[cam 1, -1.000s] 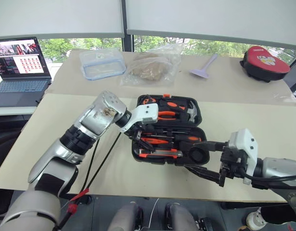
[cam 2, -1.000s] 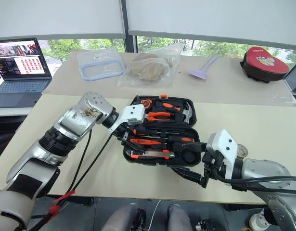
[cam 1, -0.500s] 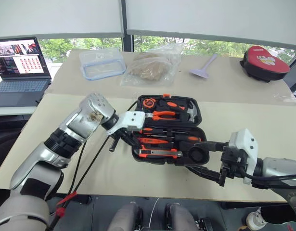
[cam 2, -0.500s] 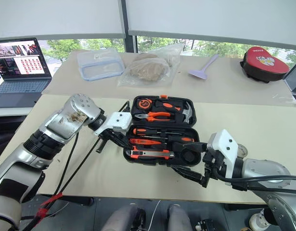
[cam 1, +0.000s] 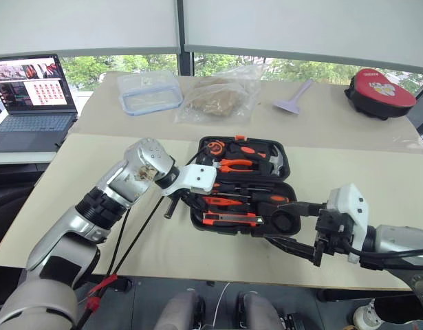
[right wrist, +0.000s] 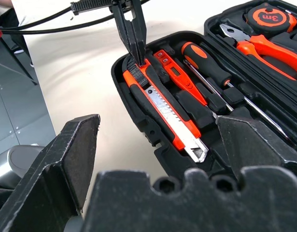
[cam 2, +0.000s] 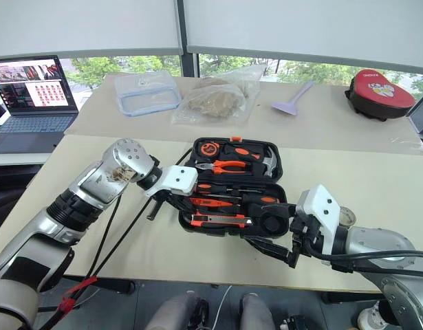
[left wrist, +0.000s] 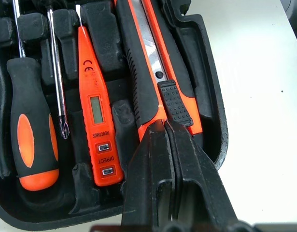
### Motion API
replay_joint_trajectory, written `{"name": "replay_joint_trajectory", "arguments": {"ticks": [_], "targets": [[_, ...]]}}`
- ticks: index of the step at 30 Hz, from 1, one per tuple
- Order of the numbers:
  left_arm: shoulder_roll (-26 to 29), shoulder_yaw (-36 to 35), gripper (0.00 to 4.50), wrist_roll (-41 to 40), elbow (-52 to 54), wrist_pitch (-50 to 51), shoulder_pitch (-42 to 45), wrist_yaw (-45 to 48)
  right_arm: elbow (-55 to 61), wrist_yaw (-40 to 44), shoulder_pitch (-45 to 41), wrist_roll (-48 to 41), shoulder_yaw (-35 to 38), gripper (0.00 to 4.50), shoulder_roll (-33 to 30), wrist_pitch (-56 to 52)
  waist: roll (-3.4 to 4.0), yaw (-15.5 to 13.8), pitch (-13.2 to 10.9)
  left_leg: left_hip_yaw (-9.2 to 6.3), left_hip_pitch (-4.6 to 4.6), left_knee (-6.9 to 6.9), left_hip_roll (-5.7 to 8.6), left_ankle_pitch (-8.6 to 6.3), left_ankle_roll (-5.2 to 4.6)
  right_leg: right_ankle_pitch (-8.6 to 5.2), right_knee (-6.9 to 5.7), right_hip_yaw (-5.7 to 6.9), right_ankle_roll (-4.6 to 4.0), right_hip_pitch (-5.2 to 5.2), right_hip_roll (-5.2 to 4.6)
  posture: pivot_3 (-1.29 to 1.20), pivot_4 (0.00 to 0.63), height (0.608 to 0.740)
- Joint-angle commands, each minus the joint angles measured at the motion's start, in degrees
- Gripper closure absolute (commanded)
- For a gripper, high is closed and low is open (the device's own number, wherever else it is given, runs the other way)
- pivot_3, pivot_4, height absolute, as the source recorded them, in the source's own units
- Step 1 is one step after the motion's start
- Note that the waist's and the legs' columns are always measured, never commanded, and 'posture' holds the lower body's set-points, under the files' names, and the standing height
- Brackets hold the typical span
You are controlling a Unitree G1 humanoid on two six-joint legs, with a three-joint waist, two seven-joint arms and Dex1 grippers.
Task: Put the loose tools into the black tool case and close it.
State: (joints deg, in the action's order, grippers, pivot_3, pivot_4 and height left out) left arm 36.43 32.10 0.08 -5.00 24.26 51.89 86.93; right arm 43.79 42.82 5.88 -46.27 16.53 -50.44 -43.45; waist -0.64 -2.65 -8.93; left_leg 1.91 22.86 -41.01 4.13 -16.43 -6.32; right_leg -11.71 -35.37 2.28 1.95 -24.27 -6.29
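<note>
Lying open near the front edge of the desk (cam 1: 73,206) was the black tool case (cam 1: 283,163), with its lid flat behind it. The left gripper (right wrist: 134,50) had its two black fingers pressed together, and their tips were down at the end of the orange-and-black utility knife (left wrist: 153,77). From these views you could not tell if the tips pinched the knife or only touched it. The knife lay in the slot next to the front wall of the case. Just beside it lay the small all-orange voltage tester (left wrist: 97,125) in its own slot. Next came a black-and-orange-handled screwdriver (left wrist: 32,140), also in the case. The small dark grey tape roll (cam 1: 285,221) sat in the front right corner of the case.

The right gripper (cam 1: 294,225) hung near the right end of the case with its fingers spread wide. It held nothing.

The lid held orange-handled pliers (cam 1: 233,163) and a hammer (cam 1: 274,159).

Near the back edge of the desk were a clear box (cam 1: 149,93), a plastic bag (cam 1: 217,96) and a red-and-black pouch (cam 1: 380,89). A laptop (cam 1: 29,96) stood open past the left edge.
</note>
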Motion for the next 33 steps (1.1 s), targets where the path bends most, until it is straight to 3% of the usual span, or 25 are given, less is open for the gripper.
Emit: {"name": "replay_joint_trajectory", "arguments": {"ticks": [1, 14, 22, 33], "targets": [[-0.6, 2.3, 4.43, 1.8, 0.7, 0.8, -2.4, -0.4, 0.7, -0.4, -0.6, -0.3, 0.7, 0.00, 0.5, 1.2, 0.00, 0.0, 0.0, 0.00, 0.00, 0.00, 0.00, 0.00, 0.00, 0.00, 0.00, 0.00, 0.00, 0.00, 0.00, 0.00, 0.150, 0.728], [0.3, 0.3, 4.43, 2.8, -0.6, -0.6, -3.7, -1.0, 0.2, -0.9, -1.1, -0.3, 0.3, 0.00, 0.8, 1.0, 0.04, 0.3, 0.0, 0.00, -0.01, 0.02, 0.00, 0.00, 0.01, 0.00, 0.01, -0.01, 0.00, -0.01, 0.00, 0.00, 0.150, 0.728], [-5.4, -7.4, 4.43, -7.8, 1.8, 6.3, 4.2, 1.1, -0.5, -0.2, -1.3, -0.4, 1.1, 0.00, 0.2, 1.0, 0.01, 0.0, 0.0, -0.03, 0.39, -0.23, 0.00, 0.00, 0.00, 0.01, -0.07, 0.04, 0.01, -0.30, 0.08, 0.00, 0.150, 0.728], [-13.0, 3.5, 4.43, 2.6, -7.1, -4.3, 2.0, -7.2, 0.5, -1.3, -0.2, -1.1, 1.8, 0.00, 0.7, 0.6, 0.01, 0.3, 0.0, 0.02, 0.34, -0.32, 0.01, 0.00, -0.01, -0.03, -0.28, -0.02, 0.06, -0.28, 0.05, 0.00, 0.150, 0.728]]}}
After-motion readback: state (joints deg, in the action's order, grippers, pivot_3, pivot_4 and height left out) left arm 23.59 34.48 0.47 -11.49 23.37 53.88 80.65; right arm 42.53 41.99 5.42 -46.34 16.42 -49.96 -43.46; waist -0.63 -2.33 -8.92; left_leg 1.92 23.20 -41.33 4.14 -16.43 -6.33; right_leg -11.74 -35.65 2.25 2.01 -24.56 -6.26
